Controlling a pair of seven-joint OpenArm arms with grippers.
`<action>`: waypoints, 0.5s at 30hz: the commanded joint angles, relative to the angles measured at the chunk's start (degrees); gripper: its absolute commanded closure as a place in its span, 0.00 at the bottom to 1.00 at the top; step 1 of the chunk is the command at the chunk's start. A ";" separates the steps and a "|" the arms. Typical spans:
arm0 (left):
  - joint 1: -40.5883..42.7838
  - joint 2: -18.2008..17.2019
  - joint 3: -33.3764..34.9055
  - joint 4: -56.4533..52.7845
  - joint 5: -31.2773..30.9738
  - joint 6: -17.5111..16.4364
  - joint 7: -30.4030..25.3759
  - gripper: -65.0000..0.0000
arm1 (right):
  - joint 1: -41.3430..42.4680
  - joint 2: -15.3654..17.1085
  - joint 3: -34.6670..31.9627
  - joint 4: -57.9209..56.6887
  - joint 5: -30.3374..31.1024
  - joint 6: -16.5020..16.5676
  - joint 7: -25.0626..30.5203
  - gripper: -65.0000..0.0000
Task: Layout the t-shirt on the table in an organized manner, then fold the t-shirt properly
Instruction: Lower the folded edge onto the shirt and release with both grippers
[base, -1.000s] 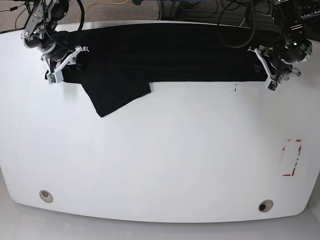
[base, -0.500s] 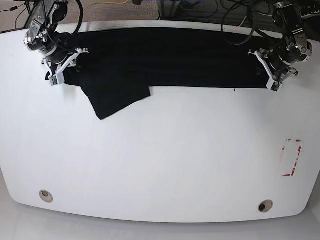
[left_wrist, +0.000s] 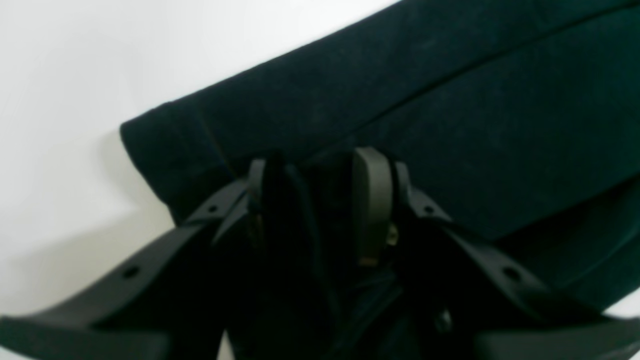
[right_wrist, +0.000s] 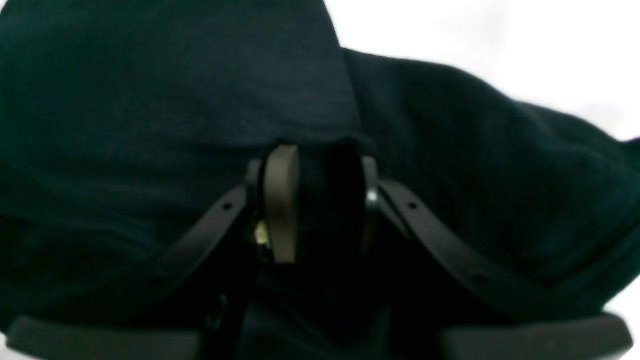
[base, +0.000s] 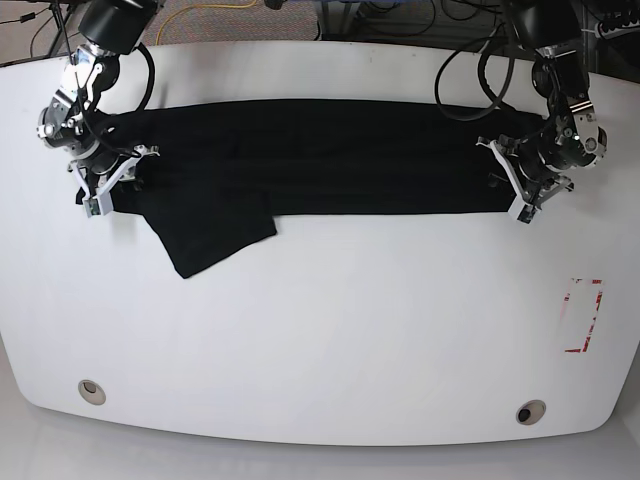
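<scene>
1. White glossy table fills base view; red-and-white tape rectangle near one edge, round holes along near edge.
2. T-shirt, plain black, lies stretched as a long band across far part of table; one flap hangs toward near side at band's base-view left.
3. Left gripper at band's base-view-right end; wrist cam shows fingers narrowed w/ black cloth pinched between.
4. Right gripper at opposite end; fingers likewise clamped on cloth fold.
</scene>
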 joint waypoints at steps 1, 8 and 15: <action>-1.13 -0.59 0.67 -0.12 1.79 0.23 2.49 0.70 | 0.29 1.28 0.14 0.40 -2.72 -1.36 -2.29 0.75; -5.35 -0.59 0.58 2.69 1.62 0.23 7.77 0.70 | 1.43 1.63 0.14 5.33 -2.72 -1.36 -2.47 0.51; -7.54 -0.59 0.84 6.56 1.62 0.23 9.44 0.60 | 4.77 0.66 0.14 8.05 -2.72 -1.36 -4.58 0.22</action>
